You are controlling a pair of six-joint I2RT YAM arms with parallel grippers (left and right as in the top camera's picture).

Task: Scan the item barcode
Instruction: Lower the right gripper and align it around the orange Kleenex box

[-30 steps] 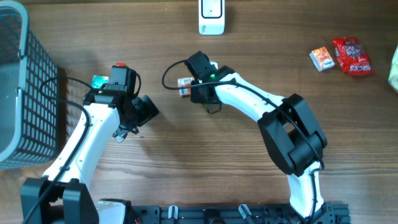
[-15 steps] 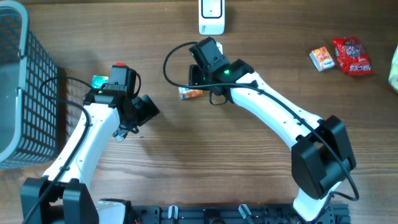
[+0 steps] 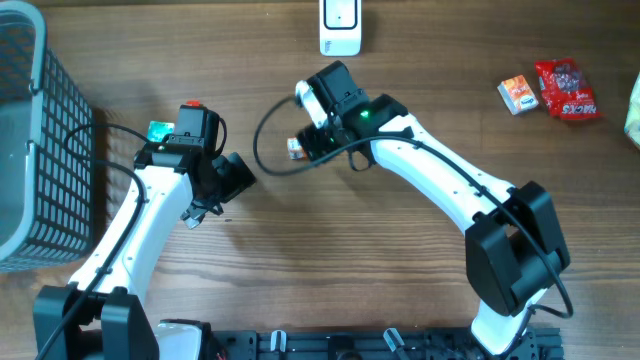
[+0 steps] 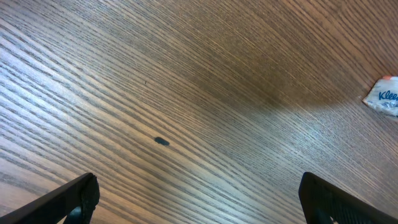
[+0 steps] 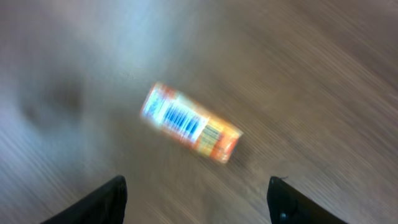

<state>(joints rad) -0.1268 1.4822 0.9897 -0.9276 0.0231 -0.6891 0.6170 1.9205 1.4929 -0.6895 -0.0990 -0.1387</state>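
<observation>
The item, a small orange packet (image 5: 189, 122) with a barcode facing up, lies flat on the wooden table; the right wrist view of it is blurred. From overhead only the packet's left end (image 3: 296, 148) shows beside my right gripper (image 3: 312, 132). The right gripper (image 5: 198, 202) hovers over the packet, open, with nothing between its fingers. A white scanner (image 3: 340, 26) stands at the table's far edge. My left gripper (image 3: 222, 182) is to the left, wide open (image 4: 199, 199) over bare wood.
A dark mesh basket (image 3: 40, 130) fills the left side. A small orange pack (image 3: 518, 93) and a red snack bag (image 3: 567, 90) lie far right. A white Kleenex packet (image 4: 382, 96) shows at the left wrist view's right edge.
My right gripper has opened wider and let go of the orange packet, which now lies on the table. The right arm lifted and turned its wrist. The left arm has not moved.
</observation>
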